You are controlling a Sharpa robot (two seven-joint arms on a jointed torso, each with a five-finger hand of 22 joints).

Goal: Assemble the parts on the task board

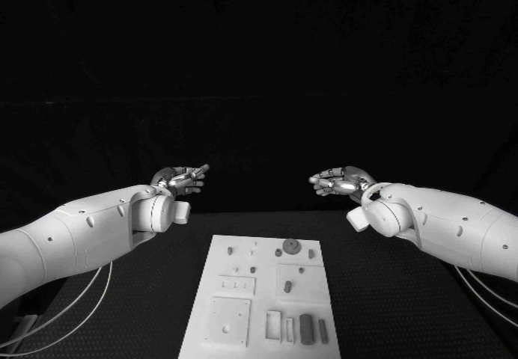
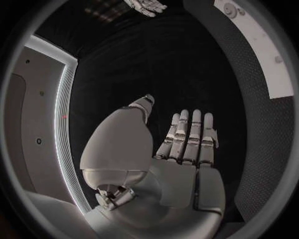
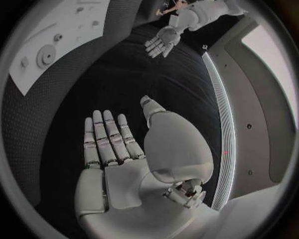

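Head view: white rectangular task board (image 1: 264,295) lies flat on the black table (image 1: 410,299), long side running away from me. Small grey parts sit on it: a round disc-shaped part (image 1: 291,244) near the board's far edge, a small oval peg (image 1: 288,286) around the board's middle, two dark upright bars (image 1: 307,329) at the board's near right corner. A square raised plate (image 1: 227,319) sits at the board's near left corner. My left hand (image 1: 180,179) is raised beyond the board's far left corner, well apart from it, holding nothing, fingers loosely curled but apart. My right hand (image 1: 340,182) is raised beyond the board's far right corner, also well apart from it, empty, fingers loosely bent and apart.

Left wrist view: my left hand (image 2: 184,144) is flat, fingers straight side by side, thumb out, nothing in the palm. The board (image 2: 261,45) is off to the side, not touched. My right hand (image 2: 146,6) shows small at the rim.

Right wrist view: my right hand (image 3: 112,144) is flat and empty, fingers extended, thumb spread. The board (image 3: 59,40) with the disc part (image 3: 45,55) is well apart from it. My left hand (image 3: 163,40) hangs across from the board, fingers spread, empty.
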